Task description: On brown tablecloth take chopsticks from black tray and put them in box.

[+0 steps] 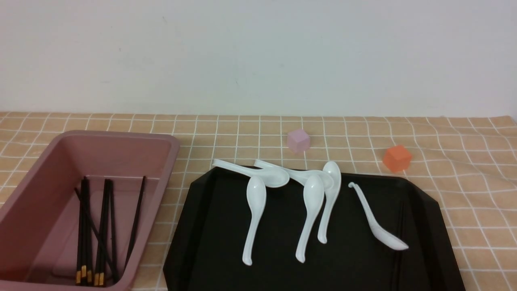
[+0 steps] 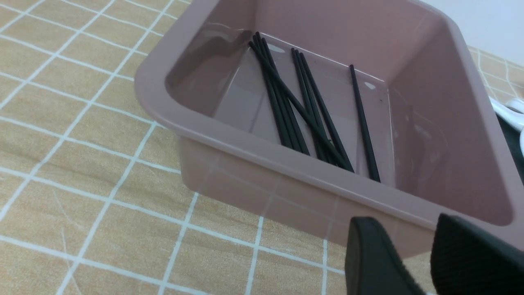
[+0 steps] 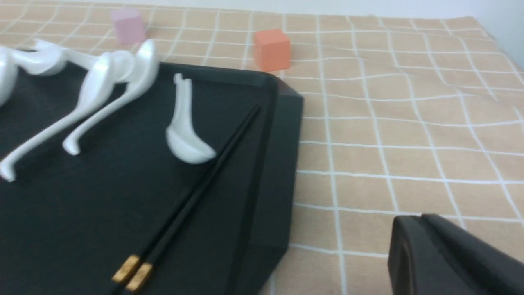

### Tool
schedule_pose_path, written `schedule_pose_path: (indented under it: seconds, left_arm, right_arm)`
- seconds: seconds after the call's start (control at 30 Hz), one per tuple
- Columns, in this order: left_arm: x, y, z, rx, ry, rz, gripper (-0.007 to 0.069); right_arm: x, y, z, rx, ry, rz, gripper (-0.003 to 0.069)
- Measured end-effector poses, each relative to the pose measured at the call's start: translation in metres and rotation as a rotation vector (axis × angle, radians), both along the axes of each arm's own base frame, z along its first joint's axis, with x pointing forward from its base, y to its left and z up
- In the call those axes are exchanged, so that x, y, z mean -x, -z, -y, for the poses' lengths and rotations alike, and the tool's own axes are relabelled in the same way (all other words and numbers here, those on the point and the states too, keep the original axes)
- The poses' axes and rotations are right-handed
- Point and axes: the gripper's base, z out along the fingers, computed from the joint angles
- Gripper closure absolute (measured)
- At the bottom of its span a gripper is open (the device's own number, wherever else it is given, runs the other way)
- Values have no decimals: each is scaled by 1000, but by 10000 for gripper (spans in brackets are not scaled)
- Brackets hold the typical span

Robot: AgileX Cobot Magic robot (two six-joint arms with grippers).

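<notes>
The pink box (image 1: 121,136) stands at the left on the brown tablecloth (image 1: 464,194) and holds several black chopsticks (image 1: 97,230); the left wrist view shows them too (image 2: 303,110). A pair of chopsticks (image 3: 204,180) lies on the black tray (image 3: 82,213) along its right rim, faint in the front view (image 1: 401,214). My left gripper (image 2: 407,225) is open and empty, just outside the box's near wall (image 2: 286,159). My right gripper (image 3: 417,223) is shut and empty over the cloth, to the right of the tray. Neither gripper shows in the front view.
Several white spoons (image 1: 254,214) lie across the black tray (image 1: 226,226); one spoon (image 3: 184,131) lies next to the chopstick pair. A pink cube (image 1: 298,140) and an orange cube (image 1: 397,158) sit on the cloth behind the tray. The cloth is wrinkled at the right.
</notes>
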Motion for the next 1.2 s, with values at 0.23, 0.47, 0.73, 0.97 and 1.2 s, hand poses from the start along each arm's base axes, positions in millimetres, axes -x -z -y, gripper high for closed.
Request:
schedule_pose_path:
  seconds: [0.23,0.47,0.73,0.97,1.2]
  left_arm:
    - [0,0,0,0,0,0,386]
    - [0,0,0,0,0,0,386]
    - [0,0,0,0,0,0,386]
    - [0,0,0,0,0,0,386]
    - [0,0,0,0,0,0,386]
  right_arm:
    - [0,0,-2,1,-46,-2,620]
    - [0,0,-2,1,-46,-1,611]
    - [0,0,-2,1,-46,-1,601]
    - [0,0,-2,1,-46,-1,590]
    - [0,0,-2,1,-46,-1,580]
